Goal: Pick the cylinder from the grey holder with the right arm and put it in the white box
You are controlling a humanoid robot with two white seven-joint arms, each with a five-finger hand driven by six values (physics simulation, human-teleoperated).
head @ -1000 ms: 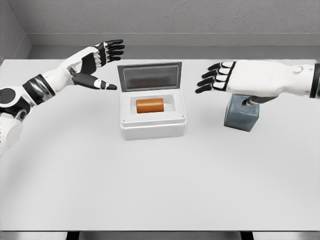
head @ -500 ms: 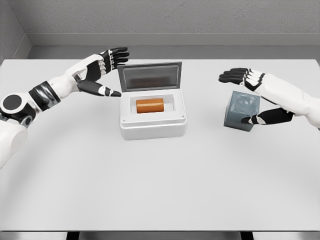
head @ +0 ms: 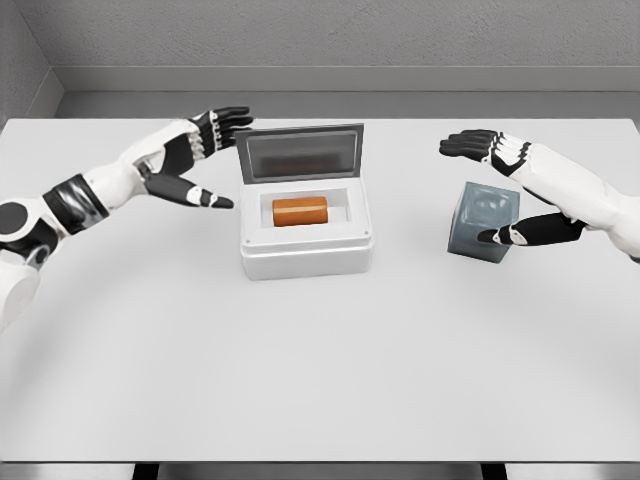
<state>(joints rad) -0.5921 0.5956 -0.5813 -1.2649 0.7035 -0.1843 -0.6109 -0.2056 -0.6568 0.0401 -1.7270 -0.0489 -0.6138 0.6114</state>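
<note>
While the white box (head: pixel 306 235) sits near the middle of the white table (head: pixel 320 380), it serves as the anchor for everything else in the head view. Its lid (head: pixel 299 153) stands raised at the far edge of the box, tilted back, showing a grey inner face. Inside the box's recess lies the orange cylinder (head: pixel 300 211), on its side and lengthwise left to right, clear of both hands. To the right of the box, well apart from it, stands the grey holder (head: pixel 483 222), a blue-grey block with a round hollow in its top face; nothing shows inside that hollow. The right hand (head: pixel 520 190) comes in from the right edge and hangs by the holder, on the side away from the box: its fingers (head: pixel 470 143) are spread and reach out above and beyond the holder's far edge, while the dark thumb (head: pixel 510 235) points toward the holder's near right corner, so the hand is apart and grips nothing. To the left of the box, the left hand (head: pixel 185 160) hovers over the table with its fingers extended toward the lid's left edge and the thumb stretched toward the box's left wall, likewise apart and holding nothing; whether a fingertip touches the lid cannot be told.
</note>
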